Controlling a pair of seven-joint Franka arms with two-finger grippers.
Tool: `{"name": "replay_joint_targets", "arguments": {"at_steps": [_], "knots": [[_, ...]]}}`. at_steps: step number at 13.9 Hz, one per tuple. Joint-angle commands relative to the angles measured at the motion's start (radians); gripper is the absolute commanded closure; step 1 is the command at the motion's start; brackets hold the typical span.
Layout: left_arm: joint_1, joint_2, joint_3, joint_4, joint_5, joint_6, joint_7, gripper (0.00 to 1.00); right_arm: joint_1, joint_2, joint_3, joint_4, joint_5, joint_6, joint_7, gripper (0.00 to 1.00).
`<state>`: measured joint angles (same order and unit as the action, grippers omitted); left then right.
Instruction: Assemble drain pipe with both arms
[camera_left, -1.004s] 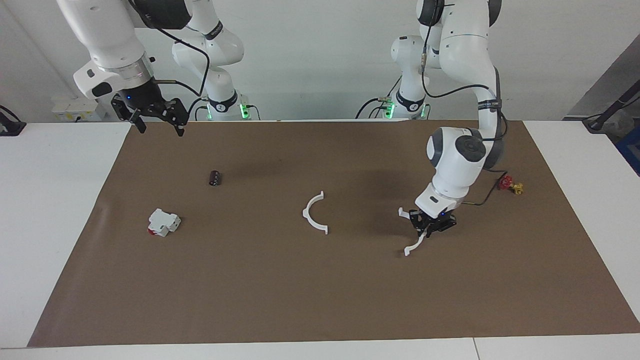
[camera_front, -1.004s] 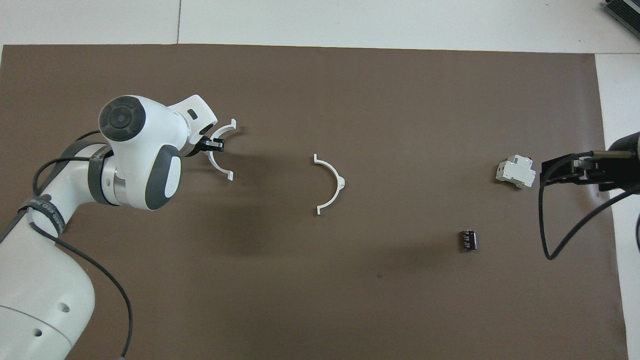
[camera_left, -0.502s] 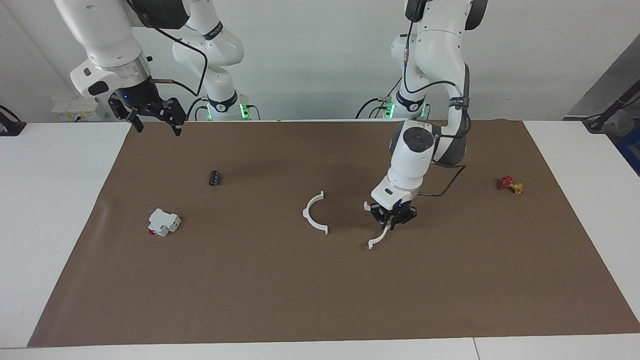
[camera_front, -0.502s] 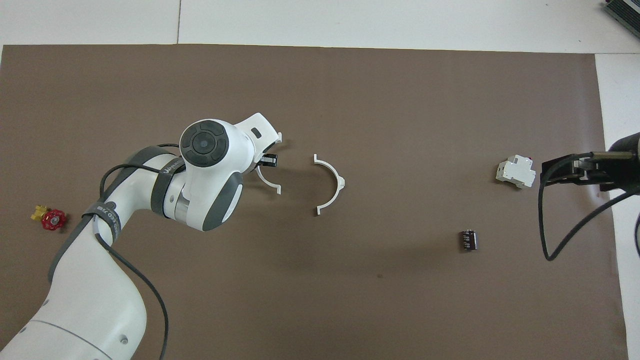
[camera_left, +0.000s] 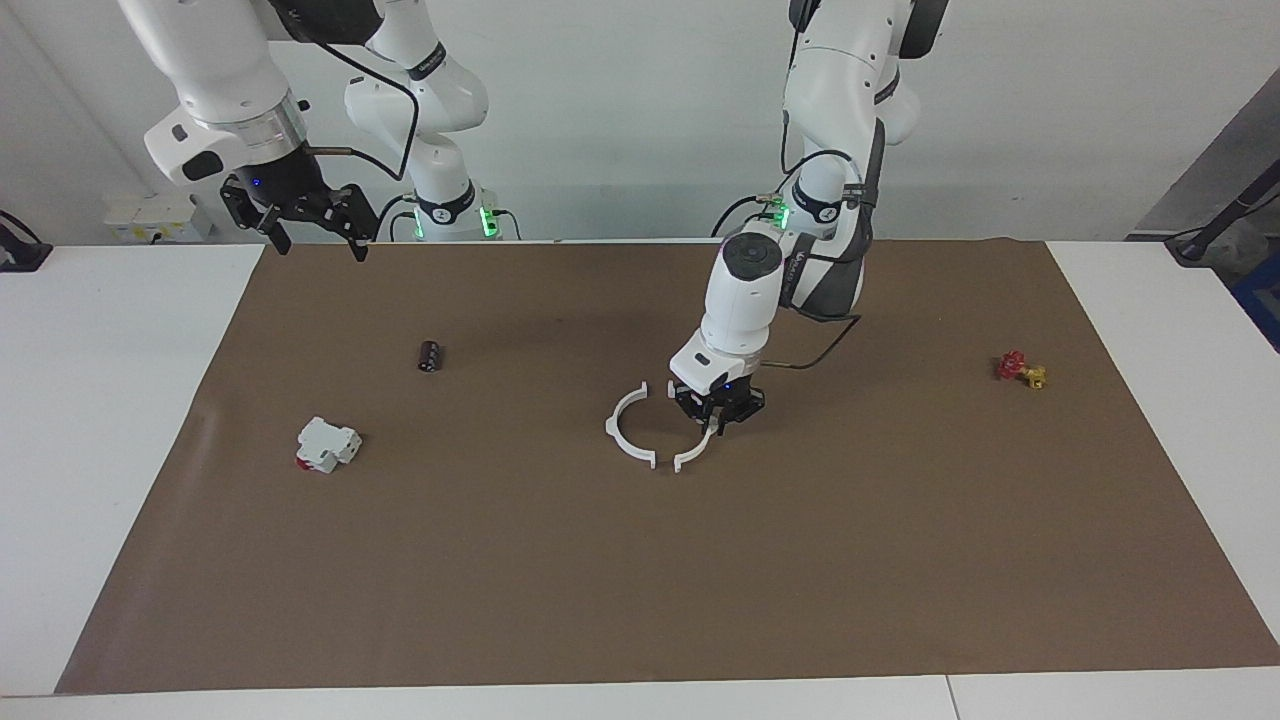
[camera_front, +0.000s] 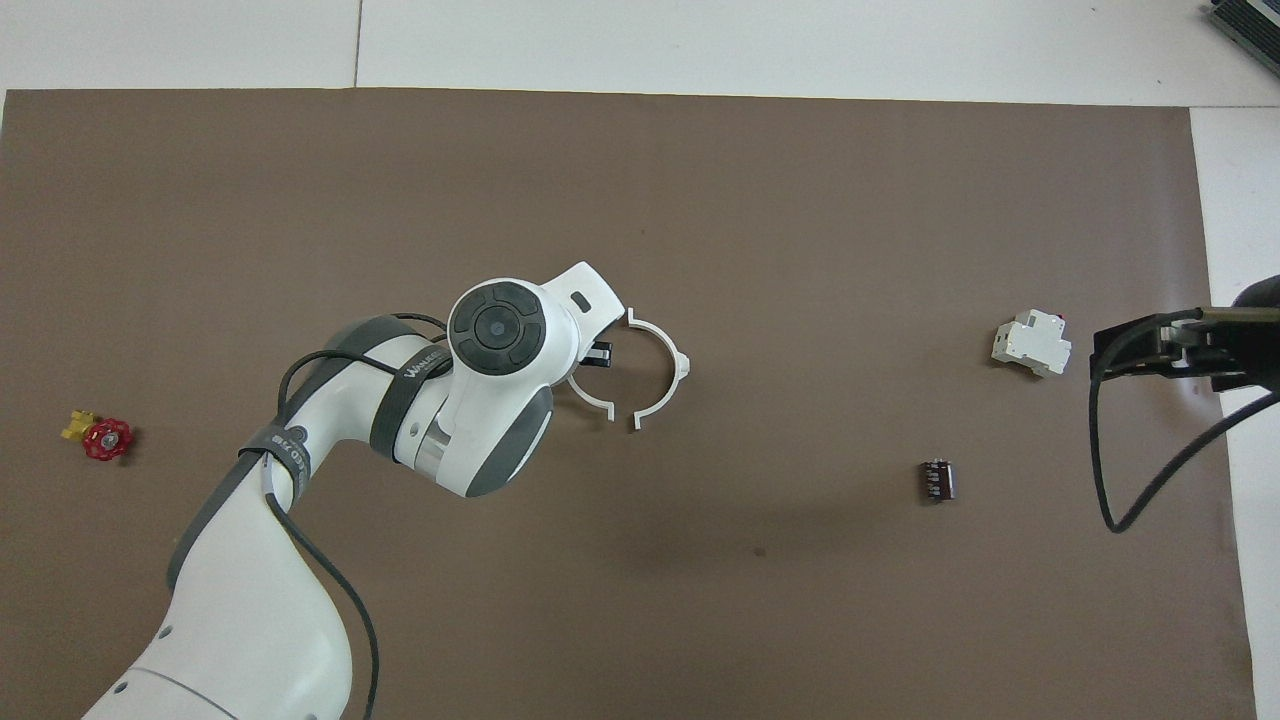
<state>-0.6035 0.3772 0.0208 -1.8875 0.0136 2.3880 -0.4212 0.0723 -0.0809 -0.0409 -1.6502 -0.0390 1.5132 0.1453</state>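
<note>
One half of the drain pipe, a thin white arc (camera_left: 610, 430) (camera_front: 683, 367), lies flat on the brown mat (camera_left: 640, 600) near its middle. My left gripper (camera_left: 718, 412) (camera_front: 600, 352) is low over the mat beside it, shut on the second white arc (camera_left: 700, 452) (camera_front: 588, 394). The held arc faces the lying one, so the two outline a ring with small gaps at their ends; whether they touch I cannot tell. My right gripper (camera_left: 318, 250) (camera_front: 1105, 350) hangs open and holds nothing, high over the middle of the mat's edge at the right arm's end.
A blocky white part with a red end (camera_left: 325, 445) (camera_front: 1030, 343) and a small dark cylinder (camera_left: 429, 355) (camera_front: 937, 480) lie toward the right arm's end. A red and yellow valve (camera_left: 1020, 369) (camera_front: 100, 437) lies toward the left arm's end.
My left gripper has carried its arc from the left arm's end toward the middle, up against the lying arc. The right arm has barely shifted.
</note>
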Motion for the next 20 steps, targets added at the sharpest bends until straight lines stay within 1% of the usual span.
{"name": "replay_joint_targets", "arguments": {"at_steps": [1,4,9,13,20], "knots": [[-0.025,-0.026,0.021,-0.033,0.02,0.0,-0.031,1.0,0.006,-0.002,-0.011,-0.005,0.024,-0.008,-0.024,0.0],[-0.024,-0.024,0.021,-0.033,0.071,0.008,-0.056,1.0,0.008,-0.002,-0.005,-0.007,0.024,-0.008,-0.023,0.0],[-0.022,-0.008,0.021,-0.028,0.069,0.078,-0.1,1.0,0.006,-0.008,-0.005,-0.003,0.024,-0.01,-0.024,0.0],[-0.022,-0.003,0.021,-0.028,0.069,0.086,-0.134,1.0,0.006,-0.008,-0.005,-0.003,0.024,-0.01,-0.024,0.0],[-0.025,0.011,0.019,-0.028,0.078,0.094,-0.134,1.0,0.004,-0.008,-0.005,-0.003,0.024,-0.008,-0.024,0.0]]}}
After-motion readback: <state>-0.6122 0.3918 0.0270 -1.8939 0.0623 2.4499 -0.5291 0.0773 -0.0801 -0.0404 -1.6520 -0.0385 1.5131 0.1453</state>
